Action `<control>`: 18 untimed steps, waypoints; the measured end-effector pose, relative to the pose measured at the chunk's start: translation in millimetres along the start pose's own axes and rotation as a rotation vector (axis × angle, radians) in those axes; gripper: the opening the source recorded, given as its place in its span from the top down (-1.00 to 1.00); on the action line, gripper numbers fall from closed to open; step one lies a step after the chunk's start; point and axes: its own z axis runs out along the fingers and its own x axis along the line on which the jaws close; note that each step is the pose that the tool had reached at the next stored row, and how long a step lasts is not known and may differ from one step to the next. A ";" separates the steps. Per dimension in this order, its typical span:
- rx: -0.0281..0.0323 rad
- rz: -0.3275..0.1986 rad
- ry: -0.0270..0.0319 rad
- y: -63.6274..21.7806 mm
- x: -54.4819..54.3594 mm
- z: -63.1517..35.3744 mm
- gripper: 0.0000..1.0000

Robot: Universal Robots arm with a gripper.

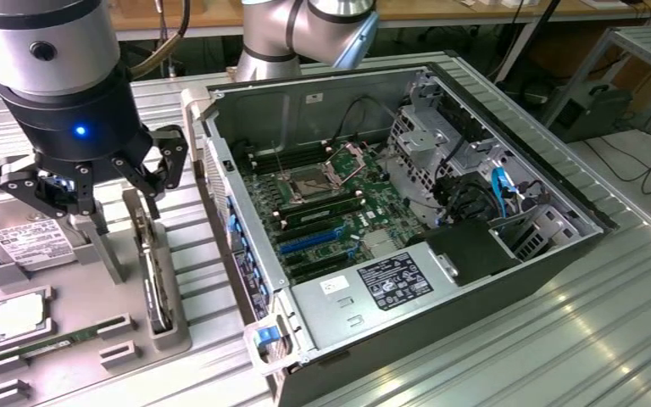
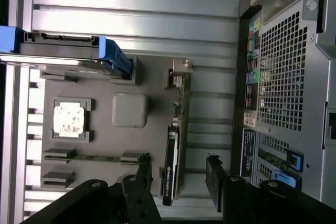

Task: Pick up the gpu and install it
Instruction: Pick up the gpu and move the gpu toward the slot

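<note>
One gpu [image 1: 158,275] stands on edge in a slot of the grey holder [image 1: 82,297]. Just over it hangs the gripper [image 1: 119,182], jaws spread wide with a finger to either side of the card (nothing held). The open computer case [image 1: 416,212] sits beside the holder on the ribbed metal surface [image 1: 597,339].

Robotics lab; robot arm [image 1: 45,51], open PC case [image 1: 303,114], ribbed metal bench [image 1: 563,339]

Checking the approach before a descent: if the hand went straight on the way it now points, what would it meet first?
Most likely the gpu, standing on edge in the grey holder. In the wrist view the open hand has its fingers either side of the card. Depth is hard to judge.
</note>
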 end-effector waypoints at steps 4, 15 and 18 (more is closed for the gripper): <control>0.0000 0.001 -0.0001 -3.4 0.3 5.6 -0.08; 0.0005 0.021 -0.0010 -7.7 0.7 12.9 -0.08; 0.0007 0.022 -0.0010 -7.9 0.8 14.9 -0.08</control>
